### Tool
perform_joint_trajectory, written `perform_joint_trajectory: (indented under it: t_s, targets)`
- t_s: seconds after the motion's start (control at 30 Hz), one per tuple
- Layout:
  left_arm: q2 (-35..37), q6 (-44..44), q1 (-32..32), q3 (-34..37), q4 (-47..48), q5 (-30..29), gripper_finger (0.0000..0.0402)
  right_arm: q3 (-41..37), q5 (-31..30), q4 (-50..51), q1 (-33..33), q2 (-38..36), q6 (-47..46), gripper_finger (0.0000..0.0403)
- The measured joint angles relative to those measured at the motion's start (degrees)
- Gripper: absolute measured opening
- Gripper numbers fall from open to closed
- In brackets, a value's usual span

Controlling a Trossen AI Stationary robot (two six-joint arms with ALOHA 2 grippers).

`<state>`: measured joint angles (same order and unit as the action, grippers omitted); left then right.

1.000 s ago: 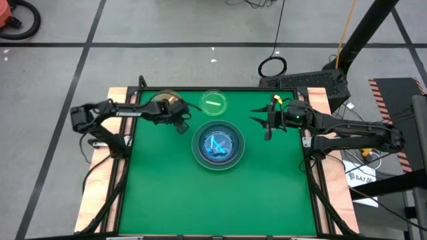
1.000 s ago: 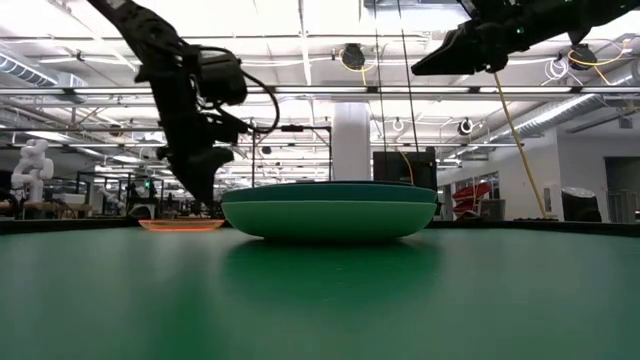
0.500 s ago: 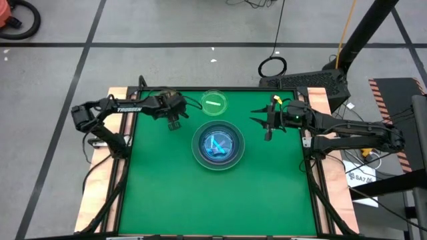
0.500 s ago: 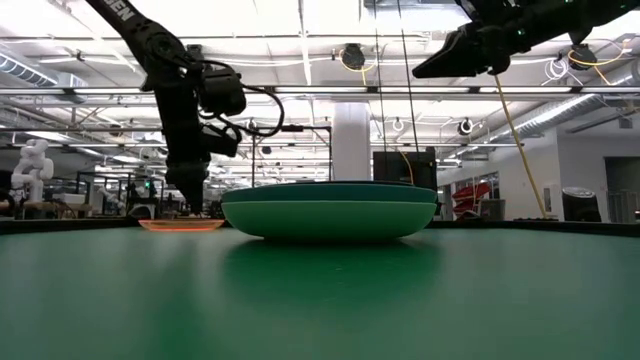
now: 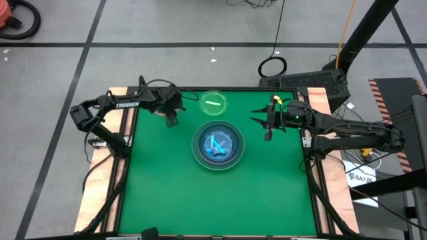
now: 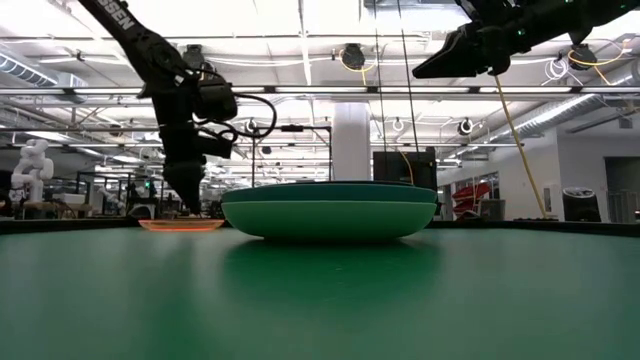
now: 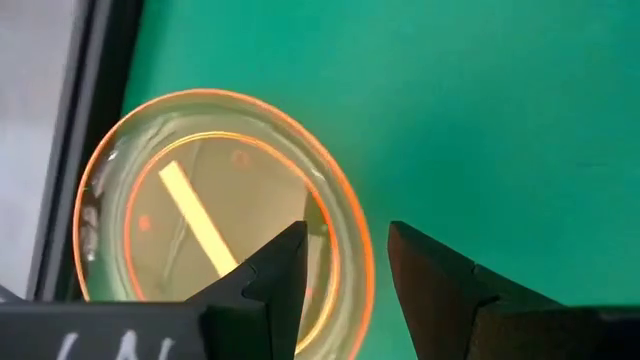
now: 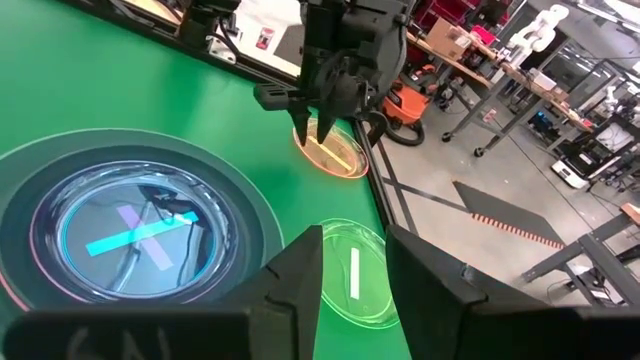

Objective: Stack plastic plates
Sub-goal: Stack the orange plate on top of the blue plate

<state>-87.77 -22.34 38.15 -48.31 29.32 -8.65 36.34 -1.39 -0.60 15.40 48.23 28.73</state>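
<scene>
A stack of larger plates (image 5: 217, 147) sits mid-table, with a dark teal rim over a light green one (image 6: 330, 218) and the small blue plate (image 8: 140, 238) lying on top. The small green plate (image 5: 213, 103) lies flat behind the stack. The small amber plate (image 7: 200, 200) lies flat near the far left corner. My left gripper (image 7: 347, 255) is open and points down over the amber plate's rim (image 7: 350, 250), one finger over its inside and one outside. I cannot tell whether it touches. My right gripper (image 5: 267, 125) is open and hovers high, right of the stack.
The green mat (image 5: 220, 200) lies bare on the stack's near side. The table's black frame (image 7: 70, 150) runs close beside the amber plate. Beyond the table, the low view shows a workshop room with benches.
My left gripper has moved toward the table's far left corner, away from the stack. It has swung from a slant to pointing more steeply down over the amber plate. The plates and my right arm have stayed still.
</scene>
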Motion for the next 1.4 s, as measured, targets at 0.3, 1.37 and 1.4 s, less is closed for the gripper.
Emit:
perform_joint_trajectory:
  t_s: [0.3,1.37,1.4]
  targets:
    - [0.00,1.22,1.63,0.00,-3.45,1.85,0.0149,0.00,0.00,0.00,0.00,0.00,0.02,0.0105]
    - [-8.13,5.55,2.42,-0.02,-7.07,-1.77,0.0143,0.00,-0.24,0.01,-0.02,0.00,0.44,0.0105]
    - [-8.13,5.55,2.43,-0.02,-7.10,-1.77,0.0138,0.00,-0.24,0.02,-0.02,0.00,0.44,0.0105]
